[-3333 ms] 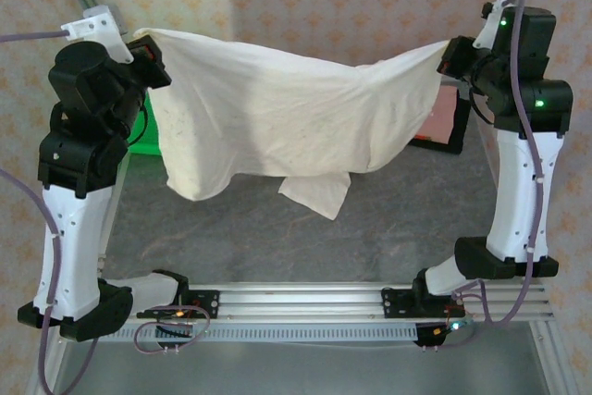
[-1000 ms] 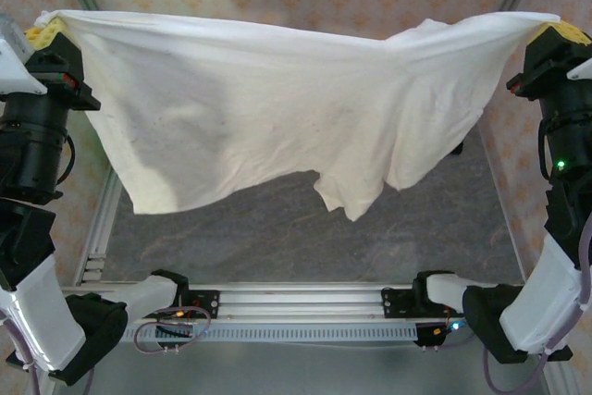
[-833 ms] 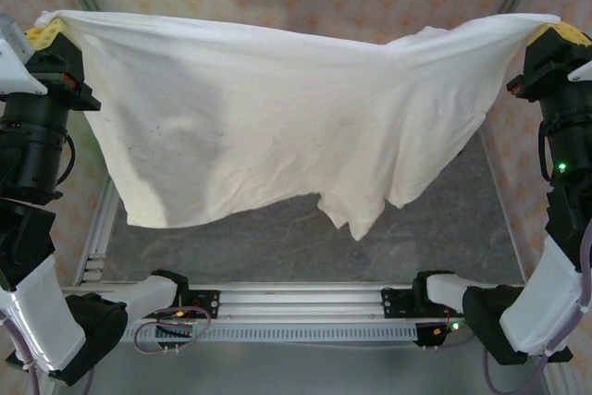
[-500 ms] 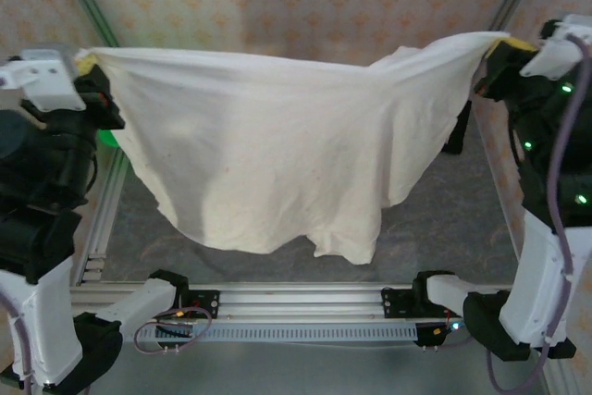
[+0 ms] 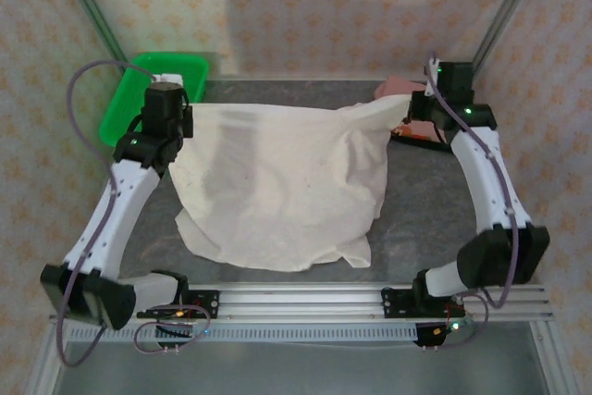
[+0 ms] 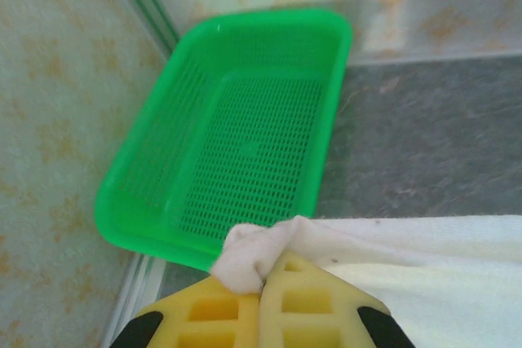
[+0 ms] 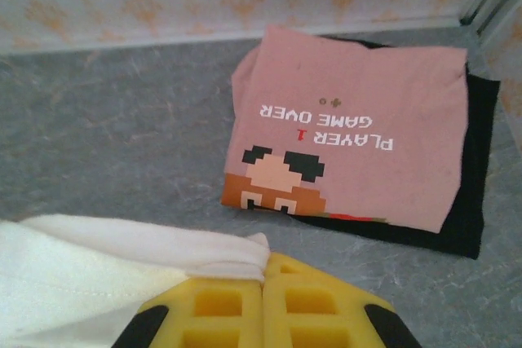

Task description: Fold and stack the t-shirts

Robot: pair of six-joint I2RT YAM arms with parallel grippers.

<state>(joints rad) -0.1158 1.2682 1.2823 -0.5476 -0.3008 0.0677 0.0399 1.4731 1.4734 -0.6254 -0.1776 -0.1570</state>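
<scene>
At ten o'clock on the table (image 5: 435,219), in the far-left corner, stands the green mesh basket (image 5: 139,104); the left wrist view shows it empty.

Just beside it, toward the centre, the left gripper (image 6: 265,283) is clenched on a bunched corner of the cream-white t-shirt (image 5: 277,191), with a nub of cloth poking out above the yellow pads (image 6: 314,307).

A second ago both arms were raised high and the shirt hung between them as a taut curtain in the air. Now the arms are coming down and reaching toward twelve o'clock, and the near part of the shirt lies spread over the middle of the table. Its hem runs toward six o'clock, with a few ripples and a slightly turned-up corner at five. The far edge between the grippers is still held up off the surface.

At two o'clock the right gripper (image 7: 265,279) is likewise pinched shut on the opposite corner.

Just beyond it lies the folded dusty-pink t-shirt (image 7: 359,112), stacked on the folded black t-shirt (image 7: 483,169).

I judge the lay-out step nearly done. The cream shirt looks like the last one to fold, and the next move is probably to let go, smooth it and start the folds.
</scene>
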